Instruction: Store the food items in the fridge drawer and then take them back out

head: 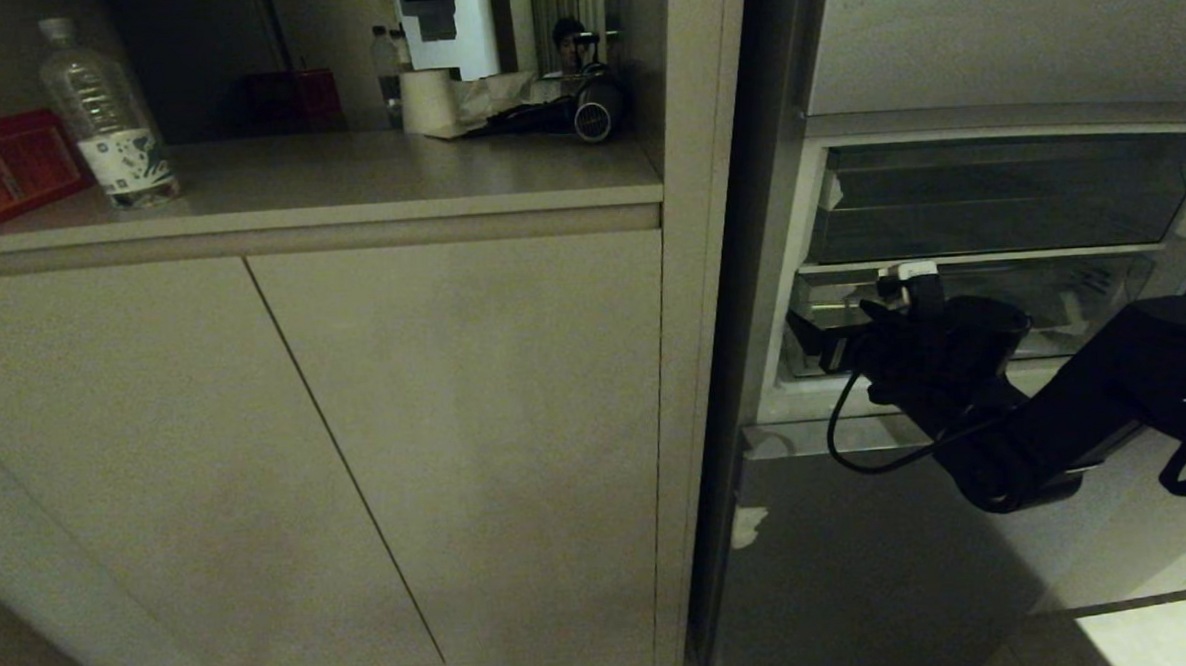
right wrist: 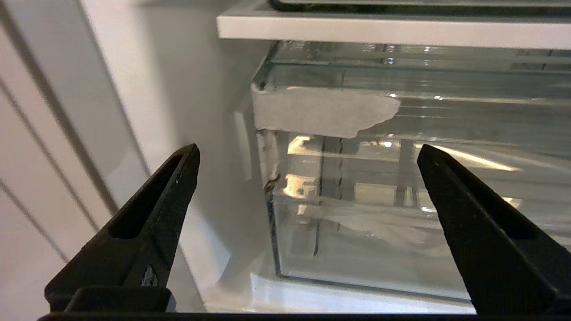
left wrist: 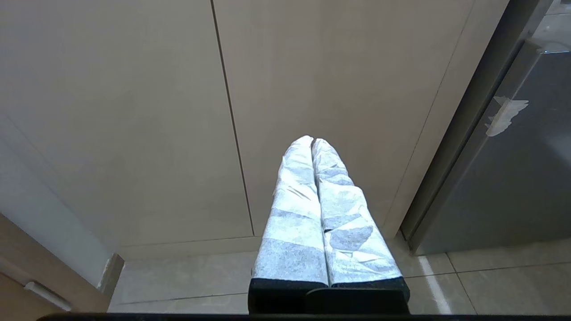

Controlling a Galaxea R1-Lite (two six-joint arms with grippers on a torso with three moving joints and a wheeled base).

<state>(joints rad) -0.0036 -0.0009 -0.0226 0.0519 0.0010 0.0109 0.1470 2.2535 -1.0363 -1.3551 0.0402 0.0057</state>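
Inside the grey fridge [head: 863,561], the fridge drawer [right wrist: 401,178] lies straight ahead of the fingers. The right gripper [right wrist: 308,151], nearer, has its fingers wide apart and empty. The left gripper [left wrist: 312,142] is pressed together.

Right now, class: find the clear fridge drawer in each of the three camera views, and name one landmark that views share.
Head view: the fridge drawer sits right of centre, under a white shelf, partly behind the right gripper.
Left wrist view: not in it; only the cabinet doors, the floor and the fridge's grey outside show.
Right wrist view: it fills the centre and right, beyond the open fingers.
Shared landmark: the whitish tape scrap on its front.
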